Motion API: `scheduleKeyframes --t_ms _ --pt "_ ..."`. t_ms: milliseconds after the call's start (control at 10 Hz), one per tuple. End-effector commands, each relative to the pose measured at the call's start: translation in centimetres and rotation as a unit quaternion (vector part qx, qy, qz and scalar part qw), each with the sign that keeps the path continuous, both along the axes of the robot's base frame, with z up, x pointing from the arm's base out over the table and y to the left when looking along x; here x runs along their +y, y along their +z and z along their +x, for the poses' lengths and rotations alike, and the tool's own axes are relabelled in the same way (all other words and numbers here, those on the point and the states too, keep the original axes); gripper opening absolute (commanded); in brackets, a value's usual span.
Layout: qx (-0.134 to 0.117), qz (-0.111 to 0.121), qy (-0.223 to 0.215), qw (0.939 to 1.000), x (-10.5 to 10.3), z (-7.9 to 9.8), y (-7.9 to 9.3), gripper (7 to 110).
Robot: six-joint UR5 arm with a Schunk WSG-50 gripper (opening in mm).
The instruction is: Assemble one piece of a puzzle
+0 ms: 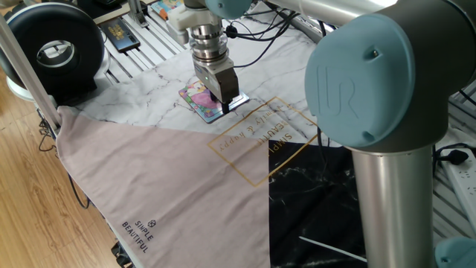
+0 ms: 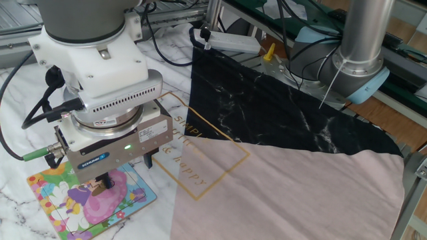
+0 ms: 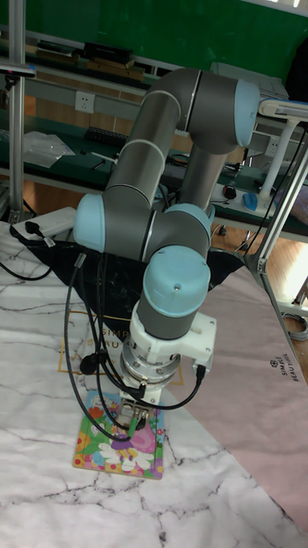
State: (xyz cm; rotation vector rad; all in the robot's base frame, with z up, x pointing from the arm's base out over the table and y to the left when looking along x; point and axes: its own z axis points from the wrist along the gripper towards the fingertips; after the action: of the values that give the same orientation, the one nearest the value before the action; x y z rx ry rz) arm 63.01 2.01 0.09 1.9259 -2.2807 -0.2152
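The puzzle (image 1: 198, 105) is a small bright cartoon board lying flat on the marble-patterned cloth; it also shows as the puzzle (image 2: 67, 208) and the puzzle (image 3: 109, 450). My gripper (image 1: 222, 103) points straight down over its right half. The gripper (image 2: 101, 185) has its fingertips just above the pink part of the picture. Its jaws stand partly open, not shut on the piece (image 2: 98, 189), of which only a beige sliver shows. From the tall fixed view the gripper (image 3: 130, 421) hangs over the board's upper edge.
A pink cloth (image 1: 163, 186) and a black marbled cloth (image 2: 280, 107) cover the near table. A black round device (image 1: 52, 48) and a dark booklet (image 1: 119, 33) sit at the back left. Cables (image 2: 33, 113) trail beside the wrist. The arm's base column (image 2: 363, 47) stands far right.
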Motion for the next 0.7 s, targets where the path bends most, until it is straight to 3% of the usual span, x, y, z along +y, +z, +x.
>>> scheduleKeyframes --t_ms 0,600 --pt "0.001 0.006 -0.003 1.0000 0.0 0.0 0.3 66" --pt "-0.005 -0.009 0.005 0.9999 -1.5 0.2 0.2 66"
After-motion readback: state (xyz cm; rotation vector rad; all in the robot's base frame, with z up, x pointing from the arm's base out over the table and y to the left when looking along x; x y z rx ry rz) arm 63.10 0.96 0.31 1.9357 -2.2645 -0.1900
